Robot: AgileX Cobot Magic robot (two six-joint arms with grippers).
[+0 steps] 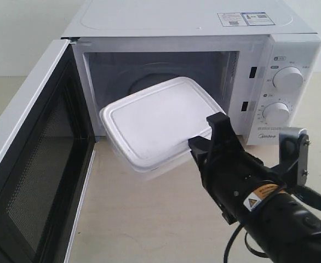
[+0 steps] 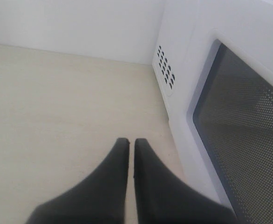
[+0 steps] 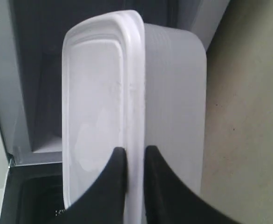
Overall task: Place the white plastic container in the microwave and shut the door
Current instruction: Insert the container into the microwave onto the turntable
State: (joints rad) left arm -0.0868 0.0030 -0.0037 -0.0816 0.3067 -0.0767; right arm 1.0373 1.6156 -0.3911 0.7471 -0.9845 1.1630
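The white plastic container (image 1: 155,120) hangs in the air at the mouth of the microwave (image 1: 204,33), its far end just inside the cavity. My right gripper (image 1: 201,143) is shut on the rim of its lid at the near right corner; the right wrist view shows the container (image 3: 127,93) pinched by its rim between the black fingers (image 3: 118,168) of that gripper (image 3: 134,156). The door (image 1: 34,164) stands wide open to the left, black mesh inner face showing. My left gripper (image 2: 131,144) is shut and holds nothing, over the table beside the microwave's outer wall (image 2: 187,70).
Two round knobs (image 1: 288,78) sit on the control panel at the right. The open door (image 2: 248,130) is close to the left gripper. The beige table (image 1: 149,219) stretches in front of the microwave.
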